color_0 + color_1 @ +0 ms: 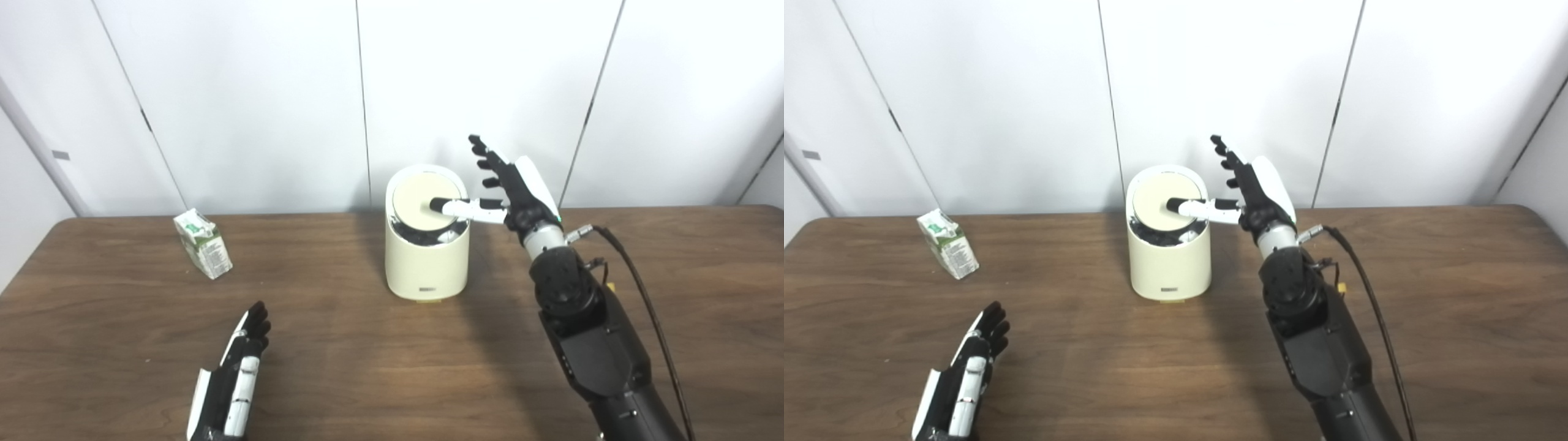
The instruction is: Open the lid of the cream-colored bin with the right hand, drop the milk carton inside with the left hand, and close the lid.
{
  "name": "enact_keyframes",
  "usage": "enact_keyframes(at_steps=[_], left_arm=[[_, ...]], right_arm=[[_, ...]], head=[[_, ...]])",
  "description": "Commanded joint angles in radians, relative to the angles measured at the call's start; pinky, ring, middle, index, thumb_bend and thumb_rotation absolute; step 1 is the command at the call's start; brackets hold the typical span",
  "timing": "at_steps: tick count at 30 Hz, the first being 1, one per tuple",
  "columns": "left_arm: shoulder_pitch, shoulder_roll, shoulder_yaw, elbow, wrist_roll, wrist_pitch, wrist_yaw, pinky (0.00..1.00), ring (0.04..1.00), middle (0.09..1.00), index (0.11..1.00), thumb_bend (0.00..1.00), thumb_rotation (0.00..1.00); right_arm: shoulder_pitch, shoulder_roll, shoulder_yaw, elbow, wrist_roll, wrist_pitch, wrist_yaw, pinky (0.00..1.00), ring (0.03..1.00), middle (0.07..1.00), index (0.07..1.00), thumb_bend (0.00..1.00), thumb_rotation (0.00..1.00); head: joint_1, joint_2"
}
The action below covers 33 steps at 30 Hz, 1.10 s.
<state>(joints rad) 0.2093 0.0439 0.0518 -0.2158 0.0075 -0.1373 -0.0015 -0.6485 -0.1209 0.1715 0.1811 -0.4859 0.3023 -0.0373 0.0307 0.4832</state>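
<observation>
1. Right hand (517,190): black-and-white, fingers spread apart and pointing up and away, gripping nothing. Its thumb (465,208) reaches out sideways to the hand's left, and the tip rests on the round lid.
2. Cream-colored cylindrical bin (427,260): stands upright just left of the right hand, long axis vertical, small label at the base facing the robot.
3. Flat round cream lid (422,199): tilted, far edge higher than near edge, flush with the bin's sloping top; a dark shiny trim band shows below the near edge. Lid still closed under the thumb tip.
4. Right arm (588,343): dark forearm rises from the bottom edge, leaning forward and slightly left; wrist bent so the palm faces the bin side. A black cable (643,306) trails off the wrist toward the robot.
5. Left hand (236,376): low over the brown wooden table (367,367), palm facing right, fingers loosely extended and pointing away, holding nothing, touching nothing.
6. White-and-green milk carton (203,243): standing well ahead of the left hand, slightly to that hand's left, well apart from the bin. Leaning a little, gabled top toward the far left.
</observation>
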Motion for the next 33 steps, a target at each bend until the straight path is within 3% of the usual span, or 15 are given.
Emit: enact_keyframes(at_steps=[1,9,13,27,33], left_arm=[[0.034,-0.003,-0.006,-0.036,0.012,-0.026,0.003,0.95,0.948,0.961,0.979,0.39,0.91],[0.038,-0.005,-0.008,-0.041,0.027,-0.028,0.006,0.95,0.944,0.957,0.974,0.41,0.90],[0.040,-0.003,-0.013,-0.047,0.059,-0.020,0.010,0.94,0.942,0.959,0.975,0.45,0.94],[0.041,-0.007,-0.012,-0.055,0.059,-0.013,0.012,0.94,0.942,0.958,0.976,0.47,0.91],[0.035,0.003,-0.009,-0.044,0.073,-0.040,0.012,0.94,0.939,0.951,0.972,0.50,0.89]], right_arm=[[-0.065,-0.004,0.005,-0.014,-0.009,-0.041,-0.014,0.76,0.876,0.911,0.920,0.83,0.43],[-0.073,-0.014,0.031,0.008,-0.023,-0.055,-0.014,0.76,0.878,0.910,0.921,0.83,0.41],[-0.075,-0.025,0.038,0.009,-0.021,-0.058,-0.002,0.78,0.885,0.912,0.921,0.84,0.37],[-0.069,-0.050,0.080,-0.015,-0.052,-0.061,0.026,0.79,0.891,0.905,0.913,0.90,0.23],[-0.076,-0.068,0.131,-0.021,-0.153,-0.048,0.006,0.82,0.907,0.909,0.909,0.88,0.21]], head=[[0.002,0.003],[0.018,0.009],[0.020,0.014],[0.021,0.028],[0.011,0.030]])
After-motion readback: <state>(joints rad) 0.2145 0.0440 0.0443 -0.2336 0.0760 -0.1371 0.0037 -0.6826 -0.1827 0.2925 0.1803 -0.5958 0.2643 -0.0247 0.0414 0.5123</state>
